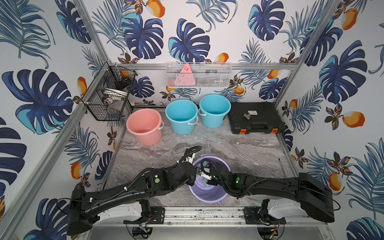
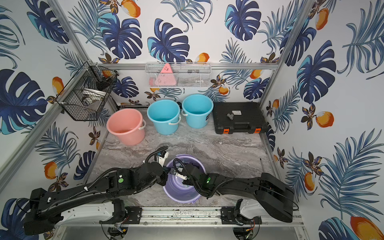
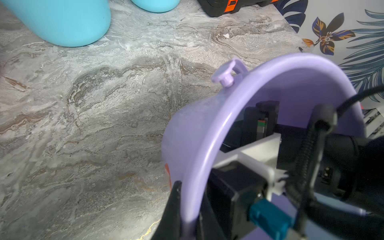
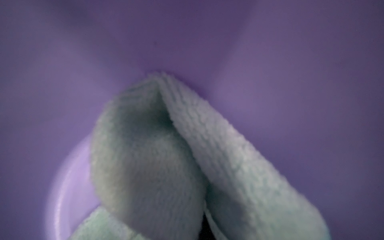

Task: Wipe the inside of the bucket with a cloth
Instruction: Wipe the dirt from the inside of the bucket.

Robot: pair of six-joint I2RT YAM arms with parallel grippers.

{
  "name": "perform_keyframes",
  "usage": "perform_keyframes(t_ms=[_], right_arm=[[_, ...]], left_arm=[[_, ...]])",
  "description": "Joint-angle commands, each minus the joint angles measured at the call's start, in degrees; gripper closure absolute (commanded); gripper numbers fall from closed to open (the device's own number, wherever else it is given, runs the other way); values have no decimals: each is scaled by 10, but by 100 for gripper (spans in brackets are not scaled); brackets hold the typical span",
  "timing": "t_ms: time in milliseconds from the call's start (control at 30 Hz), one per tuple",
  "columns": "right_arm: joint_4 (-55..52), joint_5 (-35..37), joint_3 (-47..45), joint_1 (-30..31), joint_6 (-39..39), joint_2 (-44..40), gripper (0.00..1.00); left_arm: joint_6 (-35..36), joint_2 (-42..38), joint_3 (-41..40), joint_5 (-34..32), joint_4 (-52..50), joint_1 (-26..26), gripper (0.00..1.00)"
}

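Note:
A lilac bucket (image 1: pixel 207 198) (image 2: pixel 180 197) stands at the front centre of the marble table in both top views. My left gripper (image 3: pixel 192 209) (image 1: pixel 195 178) is shut on the bucket's left rim (image 3: pixel 228 116), one black finger (image 3: pixel 174 207) outside the wall and one inside. My right gripper (image 1: pixel 203 174) reaches down inside the bucket and is shut on the cloth (image 4: pixel 155 155). The cloth is a fluffy pale mint fold pressed against the purple inner wall (image 4: pixel 270 72); it covers the fingers. It is hidden in the top views.
A pink bucket (image 1: pixel 144 126), two blue buckets (image 1: pixel 181 116) (image 1: pixel 215 110) and a black tool case (image 1: pixel 255 118) line the back of the table. A black wire basket (image 1: pixel 108 95) and a white mesh basket (image 1: pixel 198 74) hang on the walls. Both arms cross the front.

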Motion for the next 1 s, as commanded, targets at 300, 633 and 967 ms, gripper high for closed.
perform_keyframes(t_ms=[300, 633, 967], right_arm=[[-312, 82, 53, 5, -26, -17, 100], [-520, -103, 107, 3, 25, 1, 100], [-459, -346, 90, -40, 44, -42, 100]], left_arm=[[-3, 0, 18, -31, -21, -11, 100], [6, 14, 30, -61, -31, -25, 100], [3, 26, 30, -56, -15, -32, 100]])
